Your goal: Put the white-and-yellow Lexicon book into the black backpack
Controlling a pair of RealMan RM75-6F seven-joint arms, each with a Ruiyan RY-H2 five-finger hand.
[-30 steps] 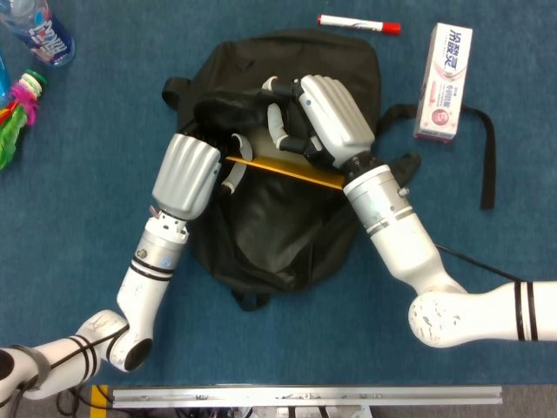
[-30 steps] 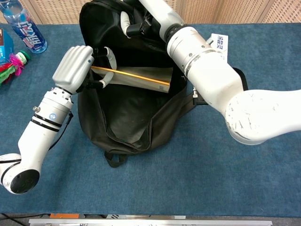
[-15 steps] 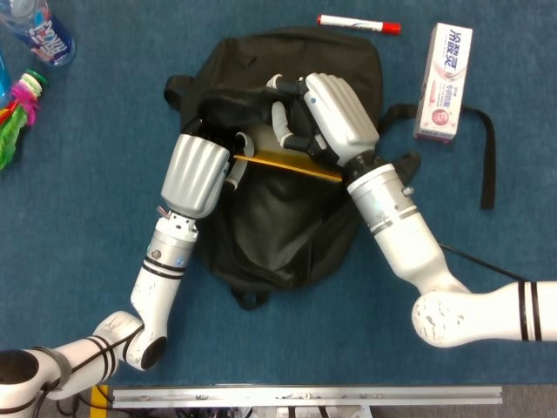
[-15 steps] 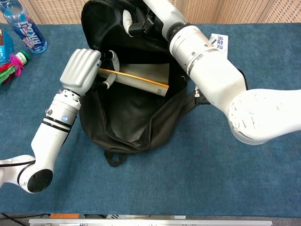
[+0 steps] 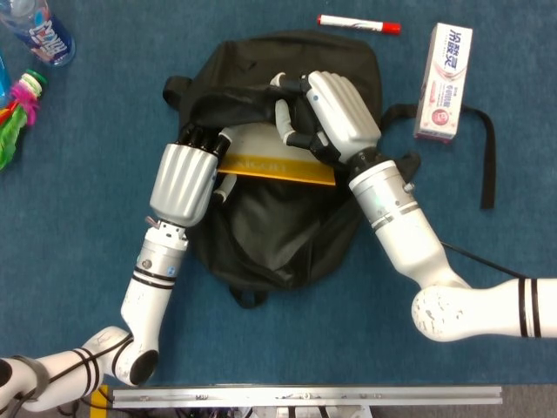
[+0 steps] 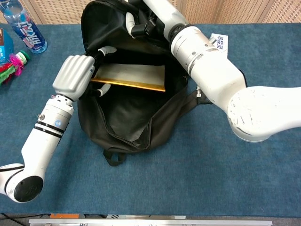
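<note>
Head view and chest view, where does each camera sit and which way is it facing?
Head view: high above the table, looking almost straight down on the black backpack; both forearms show, the left robot hand and the right robot hand.
Chest view: lower, at the table's near edge, looking forward and down into the backpack's open mouth; the right forearm looms large.
Both share: the backpack, the Lexicon book at its opening, the left robot hand open at the book's edge, and the water bottle.

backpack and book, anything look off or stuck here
Nothing is damaged or spilled. The book lies crosswise inside the open mouth of the backpack. The left hand is open at one end of it while the right hand holds the bag's upper flap back.
</note>
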